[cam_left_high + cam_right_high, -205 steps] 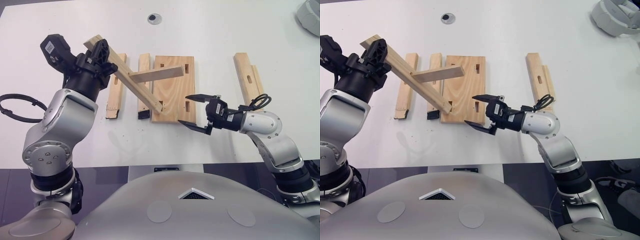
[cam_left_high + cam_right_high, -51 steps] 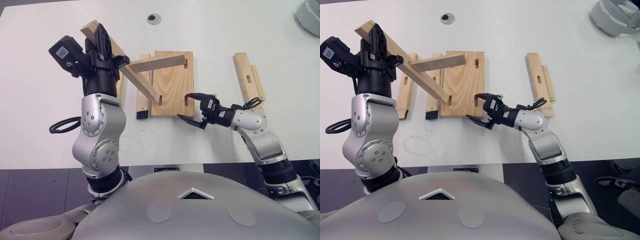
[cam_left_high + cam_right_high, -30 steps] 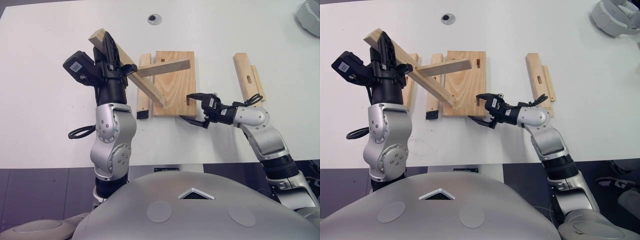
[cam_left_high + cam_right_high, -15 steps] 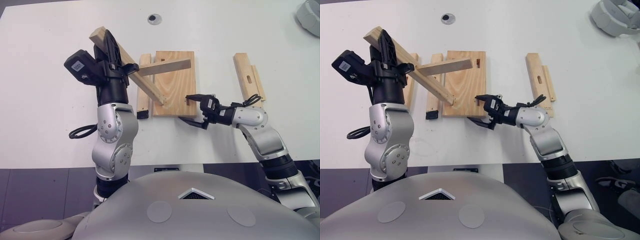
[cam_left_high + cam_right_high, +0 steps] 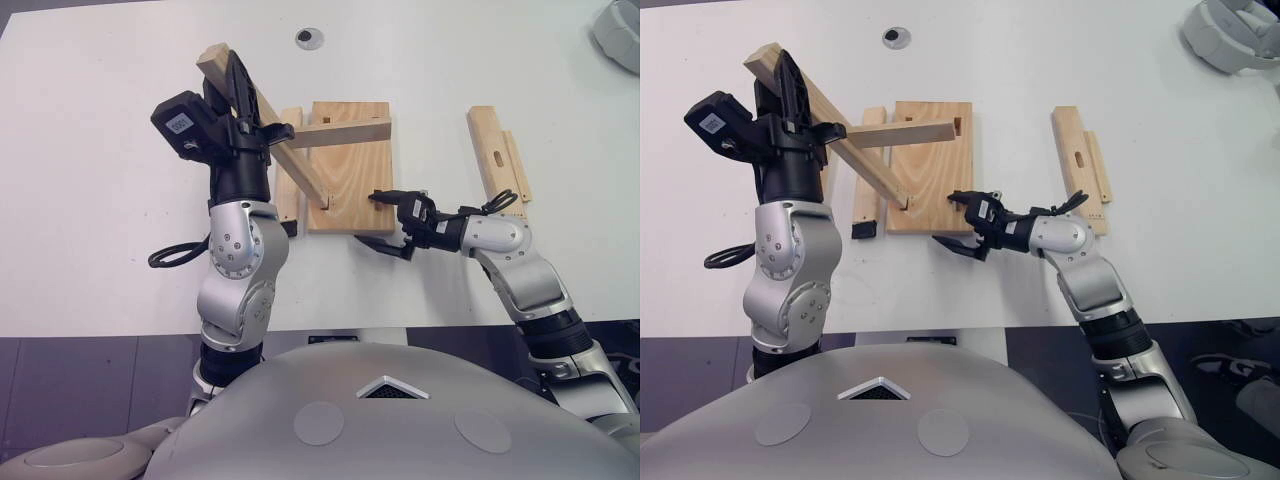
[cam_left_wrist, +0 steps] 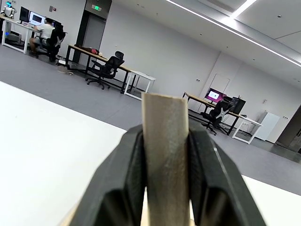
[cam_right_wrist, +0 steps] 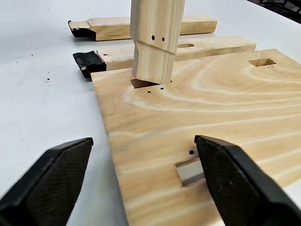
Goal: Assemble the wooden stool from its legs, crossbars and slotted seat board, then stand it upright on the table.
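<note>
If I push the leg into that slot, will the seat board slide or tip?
Likely to slide: the seat board lies flat on the smooth table, and the leg leans, so the push would be partly sideways. Tipping seems unlikely, as the board looks wide, flat and stiff. The slot sits near its corner, so it may pivot.

Seat board [image 7: 221, 108]: bare pale wood, bold grain, matt, looks unlacquered. Held leg [image 7: 155, 37] and crossbar [image 5: 335, 132]: same pale wood, sanded smooth, matt. Spare legs [image 7: 197, 23] at the board's 9 o'clock: same wood, with black matt end caps [image 7: 84, 63]. Table [image 5: 90, 200]: white, smooth, low sheen. Left gripper [image 6: 165, 141]: black plastic, smooth, slight gloss. Right gripper [image 5: 388, 220]: black plastic, pads [image 7: 51, 179] finely textured, matt.
</note>
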